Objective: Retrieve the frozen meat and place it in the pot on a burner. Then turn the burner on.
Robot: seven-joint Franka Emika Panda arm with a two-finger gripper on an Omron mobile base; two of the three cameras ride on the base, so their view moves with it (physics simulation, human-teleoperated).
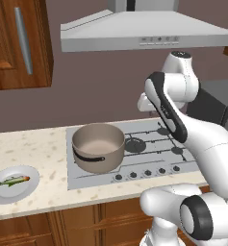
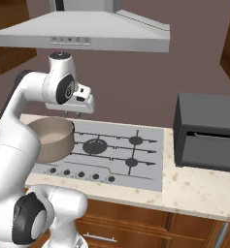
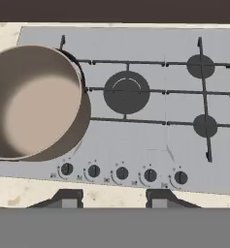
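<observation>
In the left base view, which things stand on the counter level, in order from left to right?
Plate with the fish on it → pot on the stove → the stove's open burners → dark box-shaped appliance at the far right, partly behind the arm.

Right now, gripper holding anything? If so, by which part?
Nothing held. The gripper hangs open above the stove; the fish lies on its plate, and the pot is empty.

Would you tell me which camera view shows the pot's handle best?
The left base view: the pot faces it with its dark handle curving across the near wall. In the right base view the arm covers part of the pot; the hand view looks into it.
</observation>
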